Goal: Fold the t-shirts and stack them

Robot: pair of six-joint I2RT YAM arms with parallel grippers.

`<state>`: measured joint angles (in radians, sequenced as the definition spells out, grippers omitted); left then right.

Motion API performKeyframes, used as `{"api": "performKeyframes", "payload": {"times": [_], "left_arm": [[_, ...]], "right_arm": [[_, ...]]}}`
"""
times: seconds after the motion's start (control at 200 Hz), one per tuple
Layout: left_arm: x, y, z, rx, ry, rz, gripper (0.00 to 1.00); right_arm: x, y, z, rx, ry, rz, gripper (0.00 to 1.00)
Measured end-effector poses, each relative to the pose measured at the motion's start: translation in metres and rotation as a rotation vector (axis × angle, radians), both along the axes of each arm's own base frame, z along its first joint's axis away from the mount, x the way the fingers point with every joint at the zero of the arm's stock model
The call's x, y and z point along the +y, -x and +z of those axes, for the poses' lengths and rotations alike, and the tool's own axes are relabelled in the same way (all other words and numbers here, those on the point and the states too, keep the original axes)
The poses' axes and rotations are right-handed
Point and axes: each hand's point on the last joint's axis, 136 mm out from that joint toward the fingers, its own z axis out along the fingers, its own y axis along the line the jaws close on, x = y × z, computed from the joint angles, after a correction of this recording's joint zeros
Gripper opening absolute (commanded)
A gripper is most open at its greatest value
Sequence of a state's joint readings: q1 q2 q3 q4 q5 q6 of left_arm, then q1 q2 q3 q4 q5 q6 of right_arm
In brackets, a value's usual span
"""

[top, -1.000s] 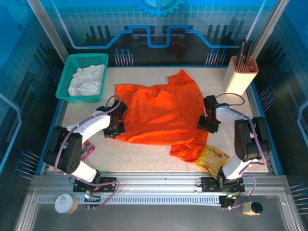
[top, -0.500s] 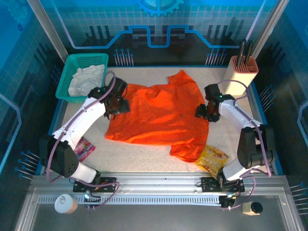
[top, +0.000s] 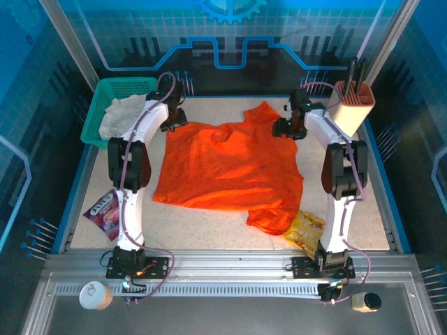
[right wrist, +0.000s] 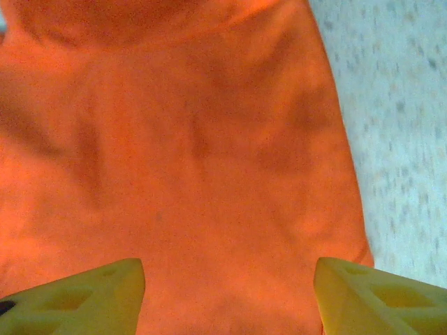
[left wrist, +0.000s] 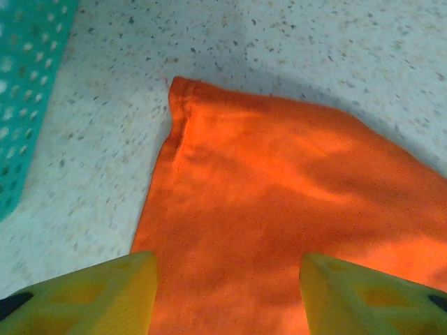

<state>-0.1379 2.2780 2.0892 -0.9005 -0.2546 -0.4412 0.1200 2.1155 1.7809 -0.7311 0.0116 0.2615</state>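
Both the left end effector [left wrist: 227, 283] and right end effector [right wrist: 230, 283] hang part open, empty, over the soft, rumpled orange t-shirt [top: 230, 167].

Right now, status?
Left gripper, right gripper open over far corners, bright orange fabric t-shirt. White fabric t-shirt in green mesh basket. Glossy yellow packet by near sleeve.

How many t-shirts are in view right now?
2: the orange t-shirt spread across the table, the white t-shirt bunched in the green basket, far left. Others may hide underneath it.

Flat t-shirt [top: 230, 167] right of basket [top: 93, 115]
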Motion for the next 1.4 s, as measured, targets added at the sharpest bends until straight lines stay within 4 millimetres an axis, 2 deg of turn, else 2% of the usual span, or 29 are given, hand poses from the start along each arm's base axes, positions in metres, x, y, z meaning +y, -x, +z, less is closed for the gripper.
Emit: {"api": "performKeyframes", "payload": {"times": [0.13,0.21,0.285,0.39,0.505,0.56,0.706,0.806,0.876,0.951,1.031,1.106,1.191,1.296,1.401], "left_arm": [[0.004,-0.02,-0.018,-0.005,-0.005,0.005,0.59],[0.006,-0.032,-0.018,-0.026,-0.016,-0.001,0.62],[0.007,-0.046,-0.017,-0.053,-0.018,-0.003,0.7],[0.009,-0.062,-0.019,-0.079,-0.023,-0.011,0.75],[0.015,-0.068,-0.036,-0.062,-0.029,-0.009,0.8],[0.017,-0.067,-0.047,-0.039,-0.031,-0.005,0.81],[0.023,-0.06,-0.072,0.021,-0.029,0.003,0.79],[0.024,-0.059,-0.077,0.032,-0.018,0.004,0.76],[0.024,-0.059,-0.076,0.029,-0.011,0.006,0.71],[0.022,-0.06,-0.075,0.029,-0.004,0.0,0.57],[0.02,-0.06,-0.076,0.03,0.008,-0.005,0.23],[0.017,-0.06,-0.076,0.03,0.026,-0.01,0.0],[0.013,-0.059,-0.077,0.032,0.045,-0.021,0.0],[0.009,-0.054,-0.079,0.035,0.062,-0.028,0.0],[0.007,-0.039,-0.065,0.037,0.067,-0.034,0.0]], "right_arm": [[-0.006,-0.041,-0.014,-0.013,0.01,0.01,0.66],[-0.012,-0.063,-0.025,-0.014,0.023,0.014,0.65],[-0.019,-0.08,-0.037,-0.009,0.041,0.013,0.65],[-0.027,-0.089,-0.054,0.014,0.066,0.014,0.65],[-0.031,-0.087,-0.066,0.045,0.074,0.019,0.6],[-0.031,-0.087,-0.064,0.047,0.064,0.018,0.52],[-0.027,-0.083,-0.067,0.065,0.024,0.023,0.14],[-0.028,-0.08,-0.068,0.073,0.008,0.009,0.0],[-0.029,-0.074,-0.067,0.084,0.0,-0.004,0.0],[-0.03,-0.059,-0.067,0.117,0.001,-0.008,0.0],[-0.031,-0.038,-0.065,0.151,0.0,-0.015,0.0],[-0.032,-0.023,-0.057,0.161,-0.001,-0.021,0.0],[-0.032,-0.011,-0.043,0.145,-0.007,-0.03,0.0],[-0.032,-0.007,-0.023,0.103,-0.022,-0.038,0.0],[-0.033,-0.003,-0.016,0.078,-0.034,-0.05,0.0]]}}
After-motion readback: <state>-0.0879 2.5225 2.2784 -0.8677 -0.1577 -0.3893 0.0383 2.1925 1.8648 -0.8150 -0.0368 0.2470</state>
